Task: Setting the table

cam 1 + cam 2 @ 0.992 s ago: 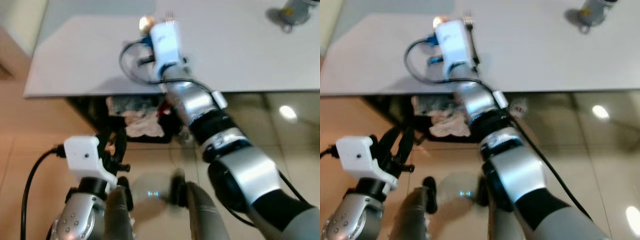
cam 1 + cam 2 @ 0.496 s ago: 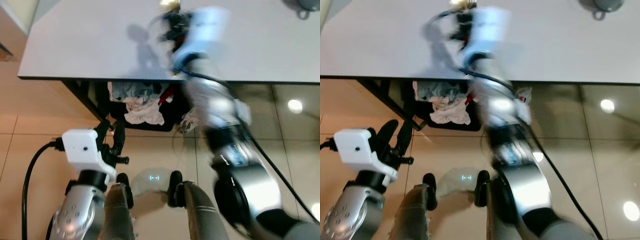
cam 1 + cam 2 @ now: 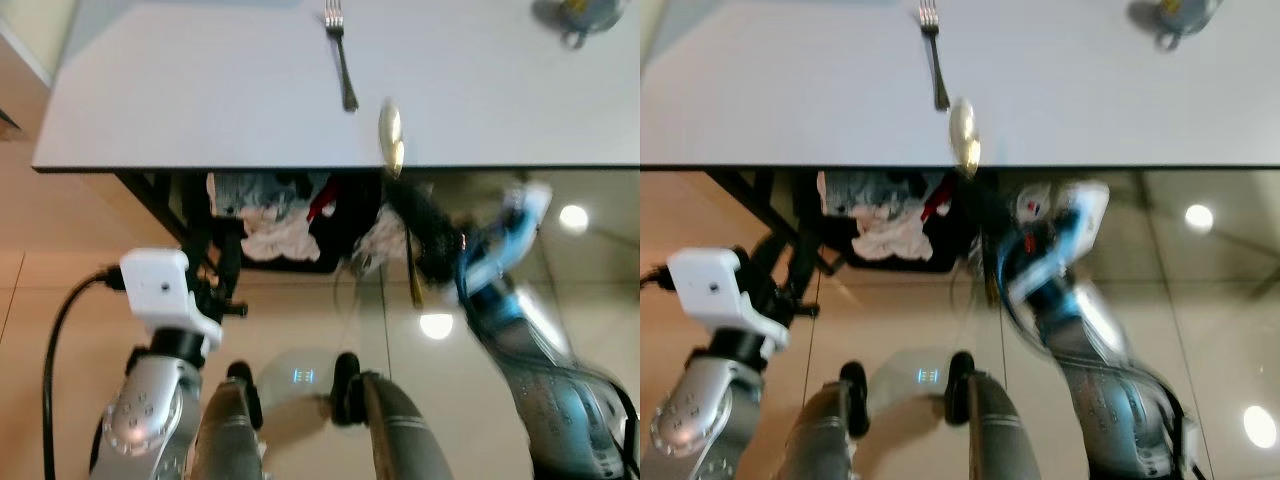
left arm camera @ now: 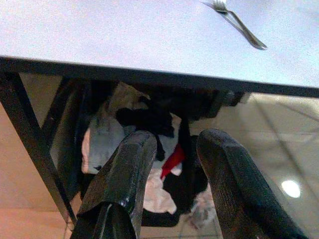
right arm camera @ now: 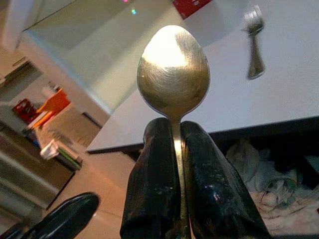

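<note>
A: What's nearest the robot?

B: Its own legs and the shiny tiled floor. The left gripper hangs low beside the left leg, below the edge of the surface, fingers parted with nothing between them.

A: And the right gripper?

B: The right gripper is clenched on the handle of a gold spoon. In the head views the arm is blurred, and the spoon's bowl stands up at the near edge of the surface.

A: What's under the surface?

B: A dark basket of crumpled clothes, white, grey and a bit of red, between the black legs of the surface.

A: What lies on top?

B: A silver fork lies just beyond the spoon, its tines pointing away. Far off to the right stands a grey mug, well apart from the fork.
</note>
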{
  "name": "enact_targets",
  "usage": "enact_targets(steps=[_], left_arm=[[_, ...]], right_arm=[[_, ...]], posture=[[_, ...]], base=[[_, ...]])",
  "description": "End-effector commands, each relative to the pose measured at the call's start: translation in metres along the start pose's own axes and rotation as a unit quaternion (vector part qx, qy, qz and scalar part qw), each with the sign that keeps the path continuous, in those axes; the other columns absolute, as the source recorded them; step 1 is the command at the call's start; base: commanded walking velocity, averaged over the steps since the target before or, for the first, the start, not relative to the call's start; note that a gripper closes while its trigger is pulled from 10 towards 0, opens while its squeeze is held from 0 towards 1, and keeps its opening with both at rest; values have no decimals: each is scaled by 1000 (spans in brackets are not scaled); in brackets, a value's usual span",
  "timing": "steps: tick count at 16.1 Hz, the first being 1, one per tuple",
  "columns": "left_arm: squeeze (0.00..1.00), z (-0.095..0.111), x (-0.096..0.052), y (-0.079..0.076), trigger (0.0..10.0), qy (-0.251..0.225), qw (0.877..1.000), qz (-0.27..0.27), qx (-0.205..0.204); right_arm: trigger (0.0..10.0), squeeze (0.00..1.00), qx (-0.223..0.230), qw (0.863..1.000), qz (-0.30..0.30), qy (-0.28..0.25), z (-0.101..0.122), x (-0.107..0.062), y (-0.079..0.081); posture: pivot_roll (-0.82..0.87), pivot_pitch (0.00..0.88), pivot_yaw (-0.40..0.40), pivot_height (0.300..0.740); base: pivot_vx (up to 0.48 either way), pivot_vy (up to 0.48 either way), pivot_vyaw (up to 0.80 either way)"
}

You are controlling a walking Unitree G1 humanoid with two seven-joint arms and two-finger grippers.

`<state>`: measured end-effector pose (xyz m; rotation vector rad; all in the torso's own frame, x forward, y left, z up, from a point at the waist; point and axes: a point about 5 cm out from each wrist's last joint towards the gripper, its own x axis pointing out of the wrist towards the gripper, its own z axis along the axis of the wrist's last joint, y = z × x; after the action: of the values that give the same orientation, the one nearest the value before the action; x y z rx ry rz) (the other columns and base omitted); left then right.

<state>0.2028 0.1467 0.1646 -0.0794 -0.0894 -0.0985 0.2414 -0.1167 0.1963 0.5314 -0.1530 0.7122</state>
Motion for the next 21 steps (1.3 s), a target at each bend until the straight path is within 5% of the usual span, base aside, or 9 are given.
enact_targets(steps=[1, 5, 8, 16, 21], left_arm=[[0, -3, -2, -2, 10000, 0, 1000, -14, -7], [0, -1, 14, -5, 10000, -31, 999, -28, -11], [0, -5, 21, -5, 10000, -37, 998, -46, -2], [0, -8, 21, -10, 10000, -37, 997, -71, 3], [0, -9, 21, -18, 10000, -27, 994, -101, -3]], right_arm=[[10000, 0, -17, 1000, 19, 11, 0, -1, 8], [10000, 0, -13, 1000, 3, 20, -13, 25, 3], [10000, 0, -68, 996, -39, 45, -19, 36, -9], [10000, 0, -59, 998, -32, 2, -13, 45, -3], [10000, 0, -99, 986, -132, 20, -12, 46, -27]], posture=[[-27, 229, -45, 740], [-19, 148, -51, 740], [-12, 124, -42, 740], [-17, 139, -28, 740], [-15, 163, -18, 740]], base=[[0, 0, 0], [448, 0, 0], [480, 0, 375], [480, 0, 152], [288, 0, -320]])
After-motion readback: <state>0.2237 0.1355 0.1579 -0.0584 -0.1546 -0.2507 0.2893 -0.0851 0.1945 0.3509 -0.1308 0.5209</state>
